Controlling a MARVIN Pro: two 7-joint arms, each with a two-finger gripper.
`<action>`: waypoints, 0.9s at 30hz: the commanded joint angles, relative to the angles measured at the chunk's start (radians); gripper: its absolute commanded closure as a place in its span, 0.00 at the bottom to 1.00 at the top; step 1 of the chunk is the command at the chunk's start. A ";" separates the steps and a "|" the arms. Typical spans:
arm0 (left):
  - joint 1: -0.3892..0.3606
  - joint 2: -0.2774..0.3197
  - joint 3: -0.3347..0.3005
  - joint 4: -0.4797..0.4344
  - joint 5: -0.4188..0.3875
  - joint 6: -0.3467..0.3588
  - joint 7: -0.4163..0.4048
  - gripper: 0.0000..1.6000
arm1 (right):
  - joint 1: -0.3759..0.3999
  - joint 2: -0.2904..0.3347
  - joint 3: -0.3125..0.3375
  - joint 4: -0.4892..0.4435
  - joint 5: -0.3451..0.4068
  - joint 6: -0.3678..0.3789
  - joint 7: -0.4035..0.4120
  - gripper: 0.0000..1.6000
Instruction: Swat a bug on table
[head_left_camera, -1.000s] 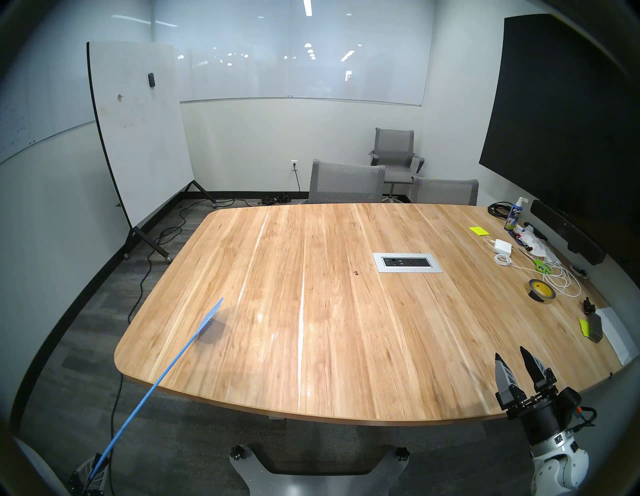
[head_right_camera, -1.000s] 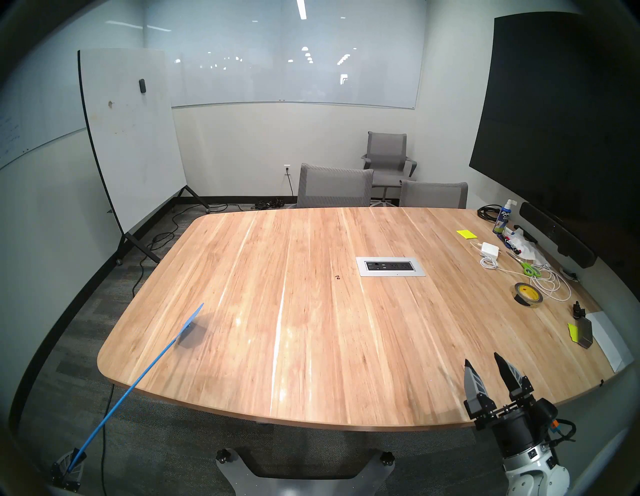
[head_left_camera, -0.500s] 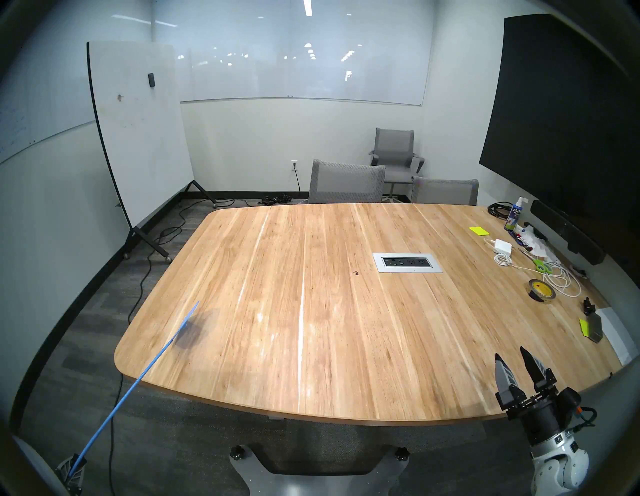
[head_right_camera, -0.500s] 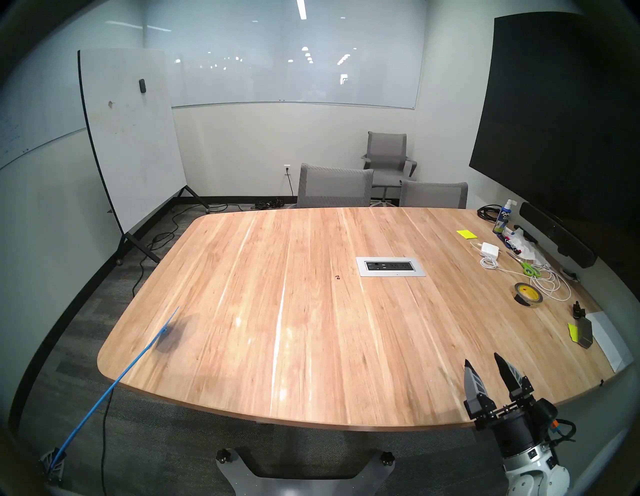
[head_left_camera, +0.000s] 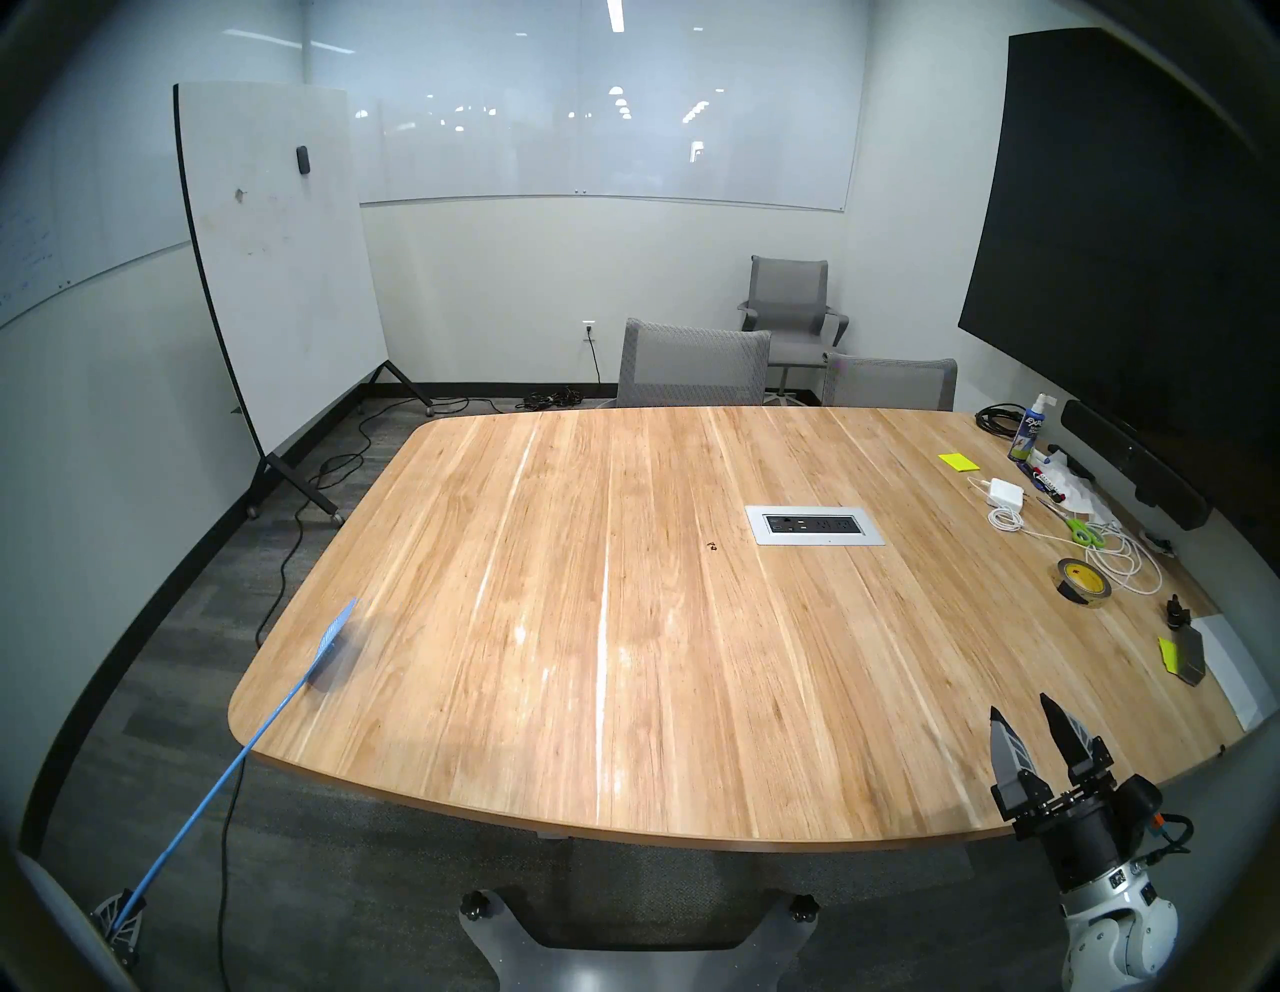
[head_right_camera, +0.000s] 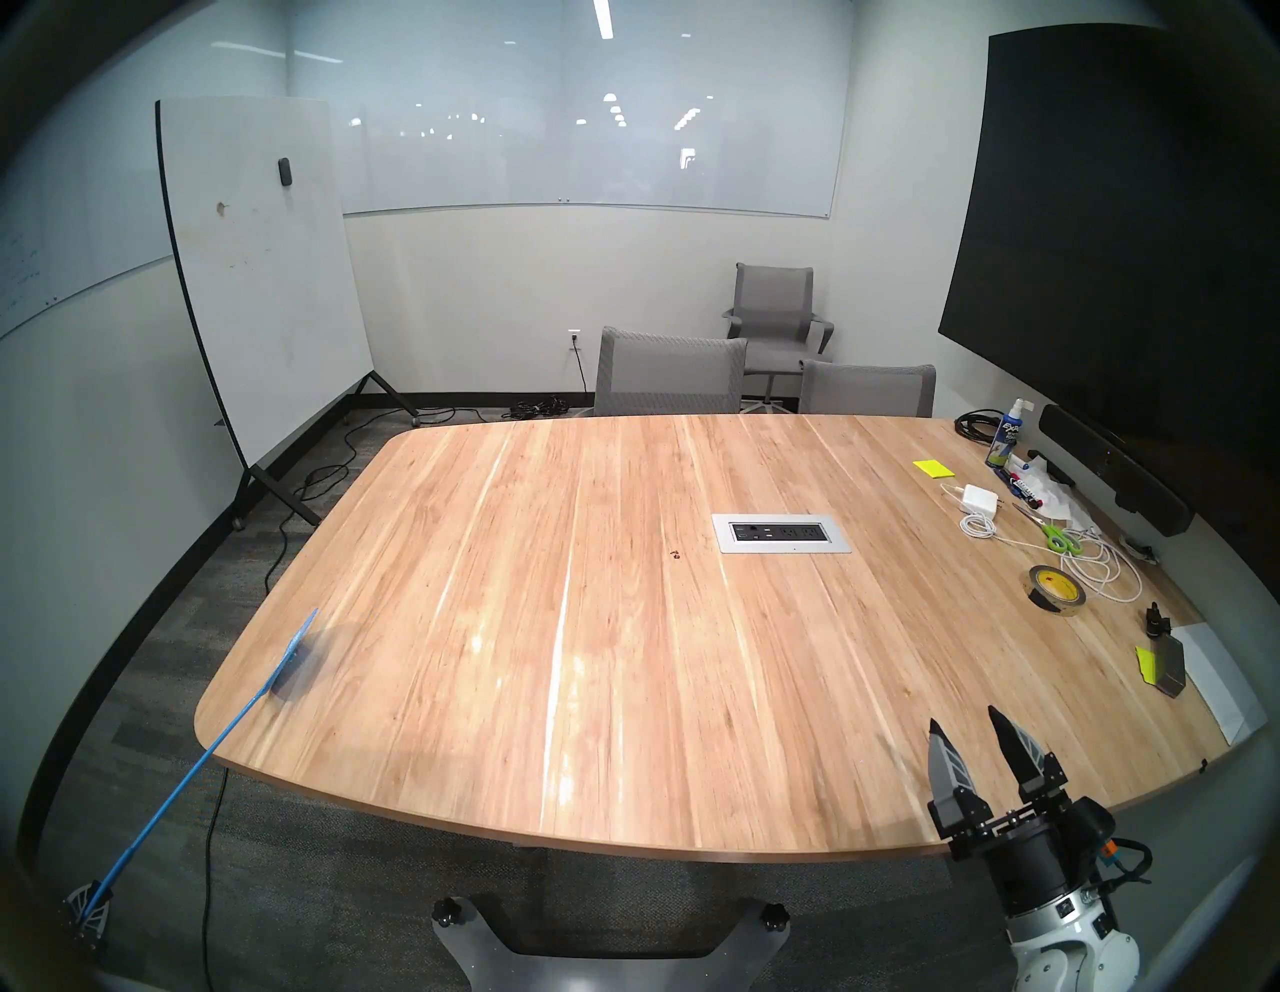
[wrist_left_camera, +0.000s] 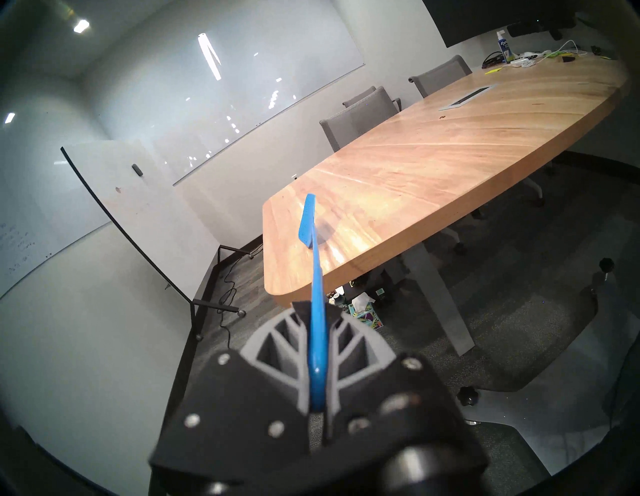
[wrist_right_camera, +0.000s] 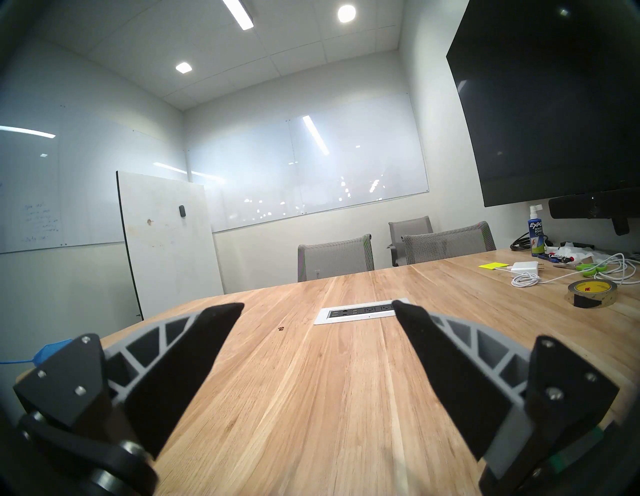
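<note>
Head stereo left: left gripper (head_left_camera: 119, 916) low at the left edge, clamped on the handle of a blue swatter (head_left_camera: 337, 631), head slanting up over the near-left corner of the table (head_left_camera: 485, 693). Tiny dark bug (head_left_camera: 711, 547) on the wood just left of the grey outlet panel (head_left_camera: 814, 526), well apart from the swatter. Right gripper (head_left_camera: 1025, 713) at the near-right edge, fingers spread, nothing between them.

Head stereo right: much the same; swatter (head_right_camera: 299, 641) over the left corner, bug (head_right_camera: 675, 553) beside the panel (head_right_camera: 781, 533).

Left wrist: grey fingers (wrist_left_camera: 277, 343) pinched tight on the blue handle (wrist_left_camera: 317, 332); bug (wrist_left_camera: 442, 117) a far speck near the panel.

Right wrist: black fingertips (wrist_right_camera: 221, 311) wide apart, empty; bug (wrist_right_camera: 281, 329) between them, farther out on the table; tape roll (wrist_right_camera: 592, 293) to the right.
</note>
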 joint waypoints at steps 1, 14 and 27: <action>-0.047 0.120 -0.024 0.097 -0.057 0.017 -0.093 1.00 | 0.000 0.001 -0.001 -0.018 0.000 0.000 0.001 0.00; 0.012 0.234 -0.013 0.227 -0.211 -0.113 -0.082 1.00 | -0.001 -0.001 0.000 -0.021 -0.002 0.003 0.000 0.00; 0.123 0.298 0.068 0.241 -0.240 -0.191 0.060 1.00 | 0.000 -0.003 0.001 -0.022 -0.003 0.005 0.001 0.00</action>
